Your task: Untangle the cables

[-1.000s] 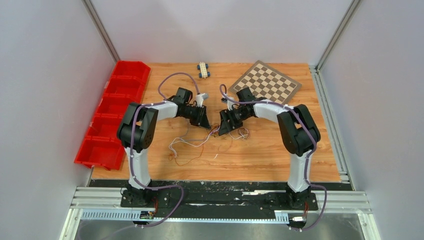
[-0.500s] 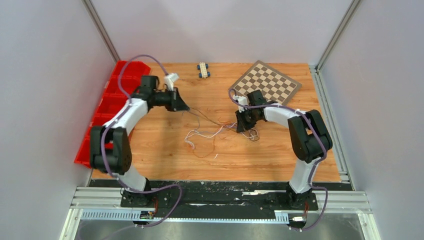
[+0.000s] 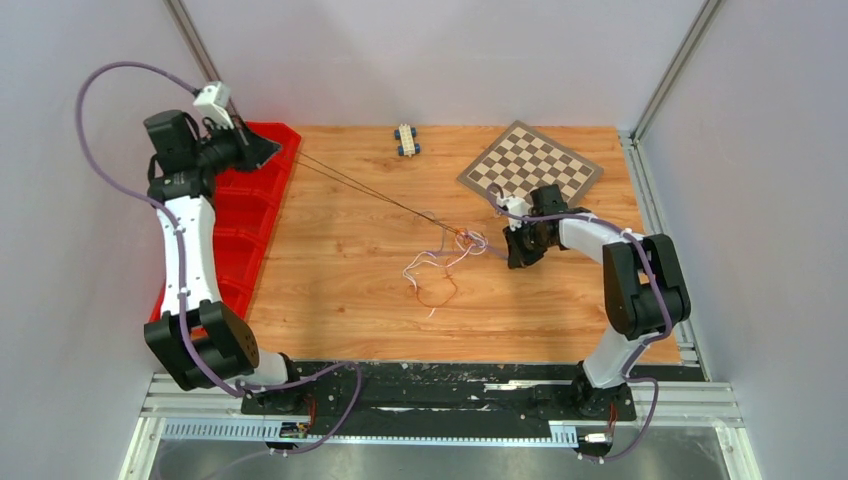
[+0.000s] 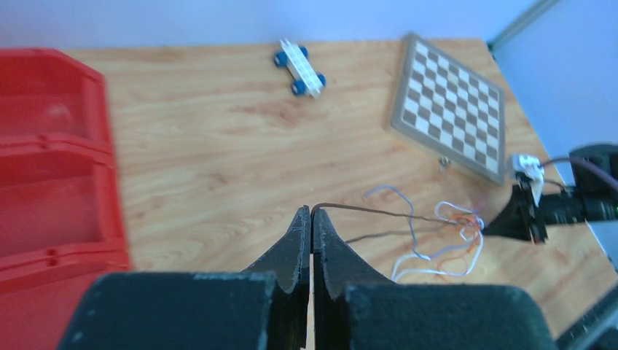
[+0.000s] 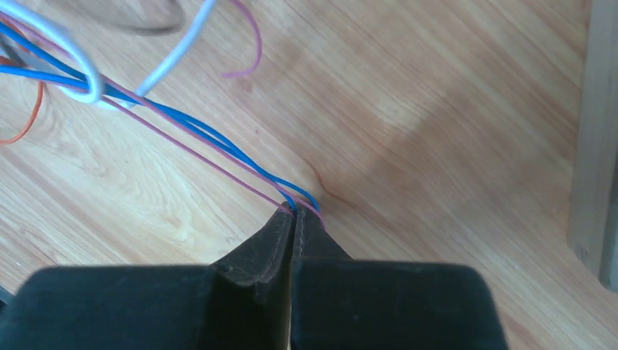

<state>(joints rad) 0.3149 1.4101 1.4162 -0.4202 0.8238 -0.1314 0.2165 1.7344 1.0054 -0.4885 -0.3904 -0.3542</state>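
Note:
The cables (image 3: 468, 240) form a small knot of thin white, orange, blue and purple wires on the wooden table, with loose loops trailing toward the front (image 3: 435, 285). A brown wire (image 3: 370, 190) runs taut from the knot up to my left gripper (image 3: 280, 150), which is raised over the red bins and shut on its end (image 4: 312, 211). The knot (image 4: 459, 222) shows far off in the left wrist view. Just right of the knot, my right gripper (image 3: 515, 255) is low over the table. It is shut on a blue and a purple wire (image 5: 211, 142) at its tips (image 5: 295, 214).
A row of red bins (image 3: 235, 220) lines the left edge of the table. A chessboard (image 3: 530, 165) lies at the back right, close behind the right gripper. A small white toy car with blue wheels (image 3: 405, 139) sits at the back centre. Walls enclose three sides.
The left arm swung up and far left over the red bins, drawing the brown wire taut. The right gripper shut on wires and moved right; the knot followed to the right.

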